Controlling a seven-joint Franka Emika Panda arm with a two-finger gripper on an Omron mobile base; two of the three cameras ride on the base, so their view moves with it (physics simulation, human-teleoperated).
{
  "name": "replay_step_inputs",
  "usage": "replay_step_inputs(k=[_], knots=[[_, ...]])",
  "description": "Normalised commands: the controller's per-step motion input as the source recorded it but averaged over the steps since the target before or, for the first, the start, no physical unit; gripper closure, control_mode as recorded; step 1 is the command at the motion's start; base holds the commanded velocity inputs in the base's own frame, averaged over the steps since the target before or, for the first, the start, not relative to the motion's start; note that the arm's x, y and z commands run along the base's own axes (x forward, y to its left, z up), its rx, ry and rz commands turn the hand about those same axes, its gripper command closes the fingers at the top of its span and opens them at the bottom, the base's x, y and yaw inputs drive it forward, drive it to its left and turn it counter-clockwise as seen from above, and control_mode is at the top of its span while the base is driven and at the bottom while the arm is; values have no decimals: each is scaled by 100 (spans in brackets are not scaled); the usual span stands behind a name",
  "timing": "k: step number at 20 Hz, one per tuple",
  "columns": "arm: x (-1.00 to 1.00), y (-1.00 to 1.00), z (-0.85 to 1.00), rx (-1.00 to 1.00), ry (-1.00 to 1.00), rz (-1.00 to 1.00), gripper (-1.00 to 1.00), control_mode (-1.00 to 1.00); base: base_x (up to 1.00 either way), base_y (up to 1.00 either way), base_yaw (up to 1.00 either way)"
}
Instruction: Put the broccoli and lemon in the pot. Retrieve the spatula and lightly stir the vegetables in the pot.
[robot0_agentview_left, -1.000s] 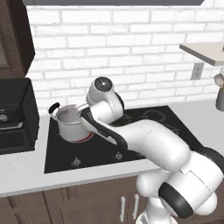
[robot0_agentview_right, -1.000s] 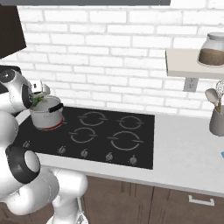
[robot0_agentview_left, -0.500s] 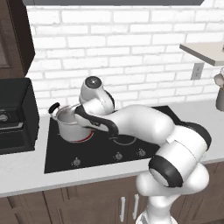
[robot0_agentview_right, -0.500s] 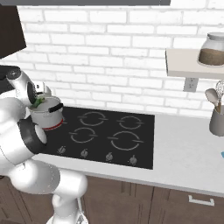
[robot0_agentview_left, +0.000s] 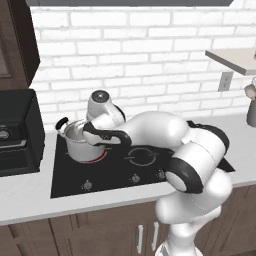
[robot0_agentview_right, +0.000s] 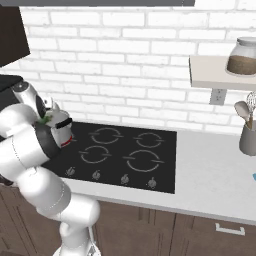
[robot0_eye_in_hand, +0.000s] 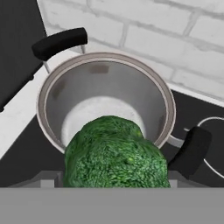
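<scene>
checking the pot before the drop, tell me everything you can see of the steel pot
The pot is round, shiny steel and lidless, with two black side handles on opposite sides. It stands upright on the black cooktop's rear left burner, near the white brick wall and beside the black toaster oven. The visible part of its pale bottom is bare. The broccoli sits at the gripper, over the near rim; whether it touches the pot is unclear.
</scene>
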Motion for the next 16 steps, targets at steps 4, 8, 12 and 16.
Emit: replay_step_inputs(k=[4,8,12,16], knots=[[12,0,-29,0,4,0,100,-100,0,0,0],[0,0,-31,0,3,-2,-100,-100,0,0,0],[4,0,-4,0,0,0,-100,-100,0,0,0],[26,0,10,0,0,0,-100,-100,0,0,0]])
